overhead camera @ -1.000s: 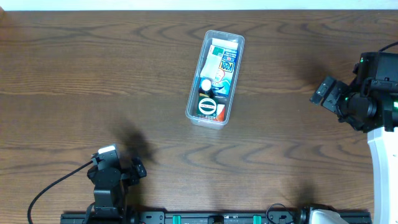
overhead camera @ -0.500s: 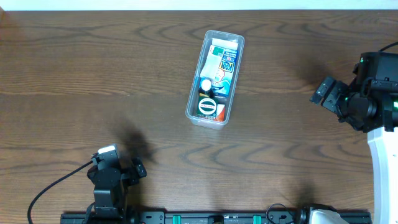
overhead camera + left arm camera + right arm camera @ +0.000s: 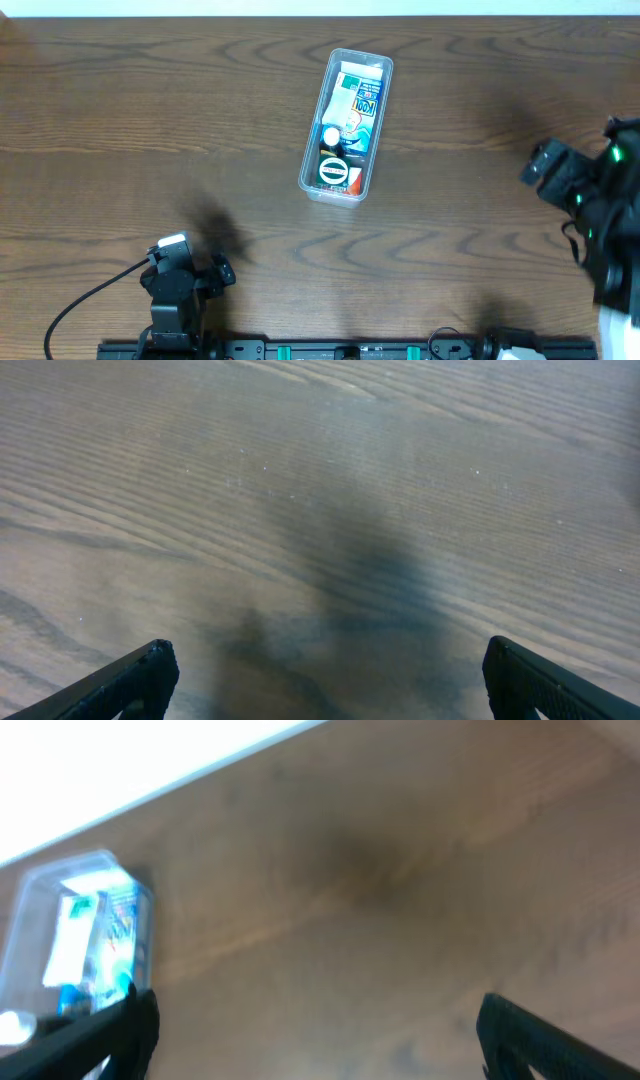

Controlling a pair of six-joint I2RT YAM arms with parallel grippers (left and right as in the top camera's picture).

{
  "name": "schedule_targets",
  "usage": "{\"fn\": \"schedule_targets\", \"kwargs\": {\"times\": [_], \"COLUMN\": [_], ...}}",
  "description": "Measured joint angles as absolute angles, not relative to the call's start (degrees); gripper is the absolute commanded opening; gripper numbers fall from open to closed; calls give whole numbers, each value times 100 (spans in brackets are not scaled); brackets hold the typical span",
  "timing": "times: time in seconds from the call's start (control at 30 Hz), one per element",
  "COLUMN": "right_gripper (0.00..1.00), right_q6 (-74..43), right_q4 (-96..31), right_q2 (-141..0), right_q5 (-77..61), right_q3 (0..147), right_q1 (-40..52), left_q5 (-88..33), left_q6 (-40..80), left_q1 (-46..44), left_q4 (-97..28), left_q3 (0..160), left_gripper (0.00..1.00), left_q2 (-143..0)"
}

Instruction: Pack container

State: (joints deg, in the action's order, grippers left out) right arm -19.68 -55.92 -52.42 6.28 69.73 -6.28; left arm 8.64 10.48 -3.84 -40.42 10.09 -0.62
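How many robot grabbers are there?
2. The left gripper sits at the table's near edge, left of the container; the right gripper is out to the container's right. Neither touches it.

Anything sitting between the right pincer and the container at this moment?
Nothing. In the overhead view, only bare wooden table lies between the right pincer and the container. The right wrist view shows the same bare stretch.

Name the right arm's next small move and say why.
Probably pull the right gripper back toward its base: it is open and empty, well away from the container, which already holds several items, and the overhead view shows nothing loose on the table.
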Motion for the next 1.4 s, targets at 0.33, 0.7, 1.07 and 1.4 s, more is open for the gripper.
{"fn": "schedule_targets", "kwargs": {"times": [0.33,0.7,1.07,1.4], "right_gripper": [99,99,99,99], "right_q6": [54,384,-69,-237], "right_q4": [-4091,-3590,-3380,-3328], "right_q2": [-2877,-1105,-196,-161], "right_q5": [-309,-670,-598,-556], "right_q3": [4016,1839,888,888], "right_q1": [-628,-626,-626,-626], "left_q5": [812,808,808,808], "left_q6": [1048,1048,1046,1046], "left_q1": [-379,-379,-379,-379], "left_q4": [-4040,-4042,-4045,-4045], "left_q3": [1004,1004,1004,1004], "left_gripper": [98,98,98,98], "left_q2": [-58,-58,-58,-58]}}
